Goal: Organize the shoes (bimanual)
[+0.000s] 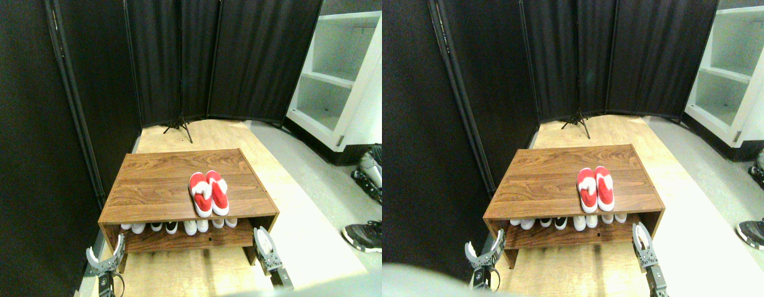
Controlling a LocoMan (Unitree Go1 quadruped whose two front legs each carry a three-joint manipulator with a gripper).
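Two red shoes (208,193) touch near the rack (153,185) top's front edge; left gripper (104,257) spread, right gripper (264,244) unclear.

Bright red with white patches and white sole edges is seen on the shoes (208,193). Brown wood grain is shown by the rack (153,185). White and black toes (171,228) are lined beneath; black curtains (233,55) hang far.
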